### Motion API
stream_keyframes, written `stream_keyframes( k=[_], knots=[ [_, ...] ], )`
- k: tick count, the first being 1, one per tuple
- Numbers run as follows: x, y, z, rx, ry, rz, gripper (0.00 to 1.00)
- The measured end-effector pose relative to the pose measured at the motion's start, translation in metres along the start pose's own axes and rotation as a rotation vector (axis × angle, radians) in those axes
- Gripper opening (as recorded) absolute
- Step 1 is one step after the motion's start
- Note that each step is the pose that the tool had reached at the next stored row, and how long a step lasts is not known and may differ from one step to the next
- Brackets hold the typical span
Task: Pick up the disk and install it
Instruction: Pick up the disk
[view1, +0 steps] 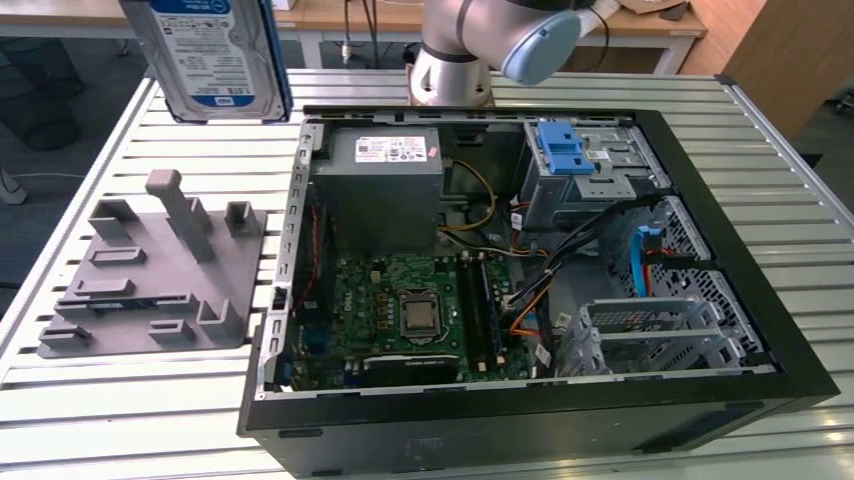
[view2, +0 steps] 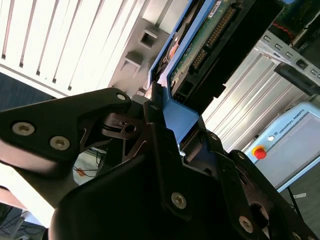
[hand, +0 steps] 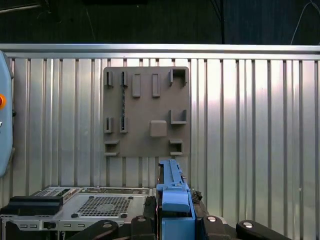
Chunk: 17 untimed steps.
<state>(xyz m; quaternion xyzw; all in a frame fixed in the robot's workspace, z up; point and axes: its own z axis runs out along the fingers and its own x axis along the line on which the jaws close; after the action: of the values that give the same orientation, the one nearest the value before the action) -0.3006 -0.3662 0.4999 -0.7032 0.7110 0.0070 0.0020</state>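
The disk (view1: 214, 55), silver-grey with a blue-and-white label and a blue bracket, hangs upright in the air at the exterior view's upper left, above the slatted table and beyond the grey fixture plate (view1: 147, 270). In both wrist views my gripper (view2: 165, 120) (hand: 175, 220) is shut on the disk's blue bracket (hand: 175, 197), with a black finger on each side. The second wrist view shows the disk's circuit-board side (view2: 200, 45) reaching away from the fingers. In the first wrist view the fixture plate (hand: 146, 112) lies on the table below the disk.
An open computer case (view1: 534, 250) lies on its side in the middle of the table, with the motherboard, a grey power-supply box (view1: 387, 170) and a blue-tabbed drive cage (view1: 571, 150) inside. The arm's base (view1: 454, 60) stands behind the case. The case's edge (hand: 75, 205) is near the gripper.
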Motion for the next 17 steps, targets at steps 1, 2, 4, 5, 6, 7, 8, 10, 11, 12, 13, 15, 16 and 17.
stream_keyframes(
  k=[1, 2, 4, 5, 6, 7, 8, 10, 11, 12, 13, 15, 16, 17],
  knots=[
    [0.0, -0.0045, 0.0, 0.0, 0.0, 0.0, 0.36],
    [-0.0001, -0.0093, 0.0, 0.0001, 0.0, 0.0, 0.36],
    [-0.0002, -0.0182, -0.0001, 0.0, 0.0001, 0.0, 0.36],
    [-0.0002, -0.0228, -0.0001, 0.0, 0.0, 0.0, 0.36],
    [-0.0003, -0.0272, -0.0001, 0.0, 0.0, 0.0, 0.36],
    [-0.0003, -0.0317, 0.0, 0.0001, 0.0, 0.0, 0.36],
    [-0.0004, -0.0362, 0.0002, 0.0, 0.0, 0.0, 0.36],
    [-0.0005, -0.0457, 0.0005, -0.0001, 0.0001, 0.0, 0.36],
    [-0.0005, -0.0502, 0.0008, 0.0, 0.0, 0.0, 0.36],
    [-0.0006, -0.0547, 0.0011, 0.0, 0.0, 0.0, 0.36],
    [-0.0006, -0.0591, 0.0013, 0.0, 0.0, 0.0, 0.36],
    [-0.0007, -0.0681, 0.0017, -0.0001, 0.0001, 0.0, 0.36],
    [-0.0008, -0.0731, 0.0021, 0.0001, 0.0, 0.0, 0.36],
    [-0.0008, -0.0776, 0.0023, 0.0001, 0.0001, 0.0, 0.36]
  ],
)
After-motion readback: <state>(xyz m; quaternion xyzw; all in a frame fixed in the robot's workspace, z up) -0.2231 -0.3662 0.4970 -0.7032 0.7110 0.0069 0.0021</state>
